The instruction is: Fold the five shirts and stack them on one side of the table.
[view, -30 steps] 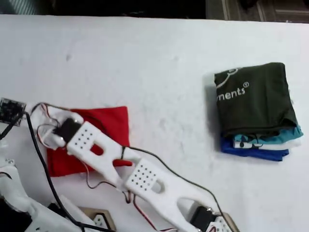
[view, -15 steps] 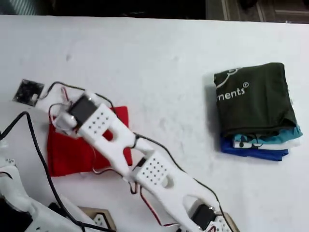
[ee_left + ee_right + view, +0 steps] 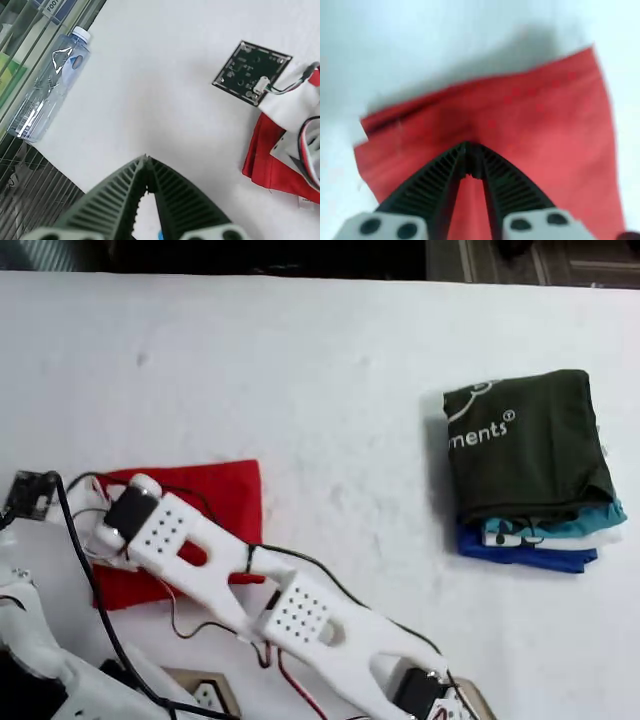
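Right gripper (image 3: 468, 152), closed, swung back over red shirt (image 3: 545, 115); left gripper (image 3: 146, 167) closed above table (image 3: 165, 90).

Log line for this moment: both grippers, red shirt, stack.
right gripper: shut, over red shirt | left gripper: shut, over bare table | stack: folded, dark green on top | red shirt: folded, not yet stacked

White table (image 3: 300, 360), folded red shirt (image 3: 228, 495) at lower left, white perforated arm (image 3: 205, 552) slanting across the shirt's front part, small circuit board (image 3: 30, 495) just beside it, stack of folded shirts (image 3: 525, 465) well apart at right, dark green shirt (image 3: 520, 430) on top, blue shirt (image 3: 520, 553) lowest.
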`<state>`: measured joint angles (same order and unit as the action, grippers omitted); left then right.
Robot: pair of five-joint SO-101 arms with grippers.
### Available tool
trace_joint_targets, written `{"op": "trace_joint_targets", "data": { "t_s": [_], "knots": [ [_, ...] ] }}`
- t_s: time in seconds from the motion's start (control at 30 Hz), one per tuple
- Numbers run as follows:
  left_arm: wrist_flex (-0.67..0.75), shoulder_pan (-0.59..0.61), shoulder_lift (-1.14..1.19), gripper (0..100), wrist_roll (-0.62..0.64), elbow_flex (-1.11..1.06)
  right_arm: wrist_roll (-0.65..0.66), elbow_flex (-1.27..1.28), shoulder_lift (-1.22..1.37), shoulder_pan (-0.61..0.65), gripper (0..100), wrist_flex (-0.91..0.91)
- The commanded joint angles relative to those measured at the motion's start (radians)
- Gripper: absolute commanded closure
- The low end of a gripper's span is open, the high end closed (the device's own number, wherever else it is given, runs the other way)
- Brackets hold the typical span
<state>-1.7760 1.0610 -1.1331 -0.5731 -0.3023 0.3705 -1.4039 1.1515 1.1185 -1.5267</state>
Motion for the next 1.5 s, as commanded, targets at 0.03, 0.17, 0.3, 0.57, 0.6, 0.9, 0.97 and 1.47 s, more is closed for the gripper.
{"op": "trace_joint_targets", "data": {
  "t_s": [0.03,0.17,0.3,0.57,0.6,0.9,0.97,1.47],
  "knots": [
    [0.005,0.004,-0.010,98,0.006,0.005,-0.003,-0.152,-0.038,-0.010,97.5,-0.116],
    [0.005,0.004,-0.010,98,0.006,0.005,-0.012,-0.210,-0.087,-0.054,97.8,-0.205],
    [0.005,0.004,-0.010,98,0.006,0.005,-0.052,-0.141,-0.225,-0.117,97.8,-0.205],
    [0.006,0.004,-0.010,98,-0.002,0.005,-0.169,0.600,-0.716,-0.263,97.4,-0.202],
    [0.006,0.002,-0.010,98,-0.002,0.005,-0.192,0.709,-0.773,-0.269,97.4,-0.200],
    [0.011,0.001,-0.010,98,-0.003,0.003,-0.443,1.171,-0.918,-0.268,65.1,-0.183],
    [0.023,0.001,-0.010,98,-0.003,0.003,-0.512,1.175,-0.880,-0.268,59.4,-0.165],
    [0.034,0.004,-0.010,98,-0.003,0.003,-0.626,0.971,-0.765,-0.188,58.7,-0.094]
  ]
}}
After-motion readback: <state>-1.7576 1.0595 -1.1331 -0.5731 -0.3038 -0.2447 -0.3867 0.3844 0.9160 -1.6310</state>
